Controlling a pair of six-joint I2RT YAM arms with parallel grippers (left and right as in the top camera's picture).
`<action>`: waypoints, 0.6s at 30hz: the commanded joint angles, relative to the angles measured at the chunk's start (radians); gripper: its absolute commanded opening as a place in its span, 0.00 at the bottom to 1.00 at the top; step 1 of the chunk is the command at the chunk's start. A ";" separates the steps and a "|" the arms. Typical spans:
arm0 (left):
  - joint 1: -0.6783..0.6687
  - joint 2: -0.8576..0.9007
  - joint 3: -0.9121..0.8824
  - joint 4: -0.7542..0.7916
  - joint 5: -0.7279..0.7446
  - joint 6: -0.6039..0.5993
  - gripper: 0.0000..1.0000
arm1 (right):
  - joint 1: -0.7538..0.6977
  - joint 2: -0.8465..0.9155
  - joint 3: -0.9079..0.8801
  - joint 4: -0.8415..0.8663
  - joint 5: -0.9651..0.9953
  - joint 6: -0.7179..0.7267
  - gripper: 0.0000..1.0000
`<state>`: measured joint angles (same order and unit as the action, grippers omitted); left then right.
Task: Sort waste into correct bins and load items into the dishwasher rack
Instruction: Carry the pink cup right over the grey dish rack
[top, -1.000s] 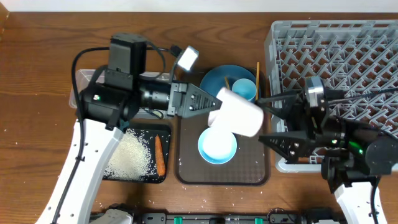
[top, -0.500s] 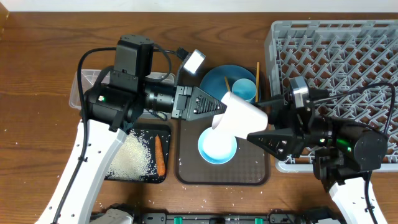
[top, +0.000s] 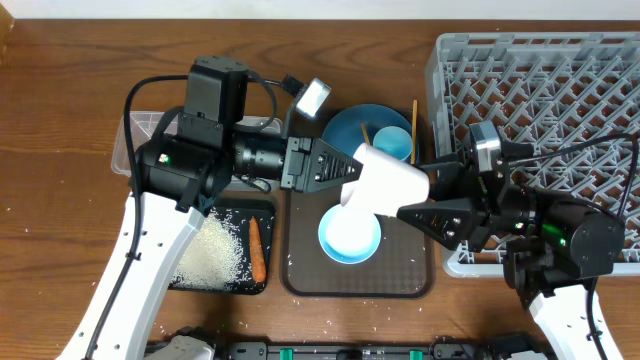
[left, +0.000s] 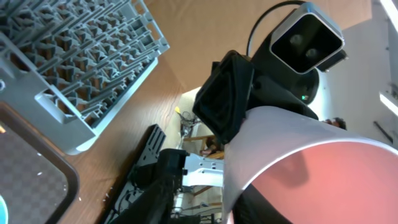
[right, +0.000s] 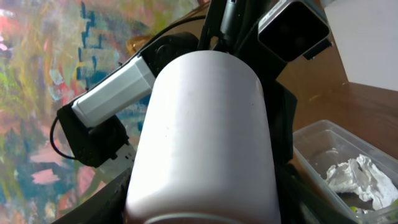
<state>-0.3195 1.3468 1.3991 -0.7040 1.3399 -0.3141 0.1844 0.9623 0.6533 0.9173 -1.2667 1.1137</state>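
The pale pink cup (top: 390, 185) hangs sideways in the air over the brown tray, between my two grippers. My left gripper (top: 347, 180) is opening at its rim, and the pink inside fills the left wrist view (left: 323, 180). My right gripper (top: 418, 195) is closed on the cup's base end, one finger on each side; the cup fills the right wrist view (right: 205, 137). The light-blue bowl (top: 350, 238) sits below it. The dark-blue plate (top: 350, 128) holds the light-blue cup (top: 393, 143) and a chopstick (top: 364, 133).
The grey dishwasher rack (top: 540, 80) stands at the right, with a chopstick (top: 415, 115) by its left side. The black tray (top: 222, 286) holds rice (top: 208, 250) and the carrot (top: 257, 250). The clear tub (top: 138, 128) holds the napkin (right: 349, 177). The brown tray (top: 300, 272) is in the middle.
My right gripper's fingers have drawn in around the cup's base. The cup and my left gripper have barely moved in the last half second.
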 joint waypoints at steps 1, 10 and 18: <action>-0.002 0.003 -0.002 0.002 -0.080 0.006 0.35 | 0.004 0.000 0.010 0.007 0.009 -0.027 0.45; 0.029 0.003 -0.002 -0.049 -0.400 0.006 0.43 | -0.050 0.000 0.010 0.007 -0.039 -0.038 0.42; 0.048 0.003 -0.002 -0.126 -0.602 0.006 0.47 | -0.205 0.000 0.010 -0.011 -0.104 -0.037 0.41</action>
<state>-0.2726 1.3464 1.3991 -0.8162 0.8680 -0.3145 0.0334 0.9684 0.6518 0.9138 -1.3338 1.0904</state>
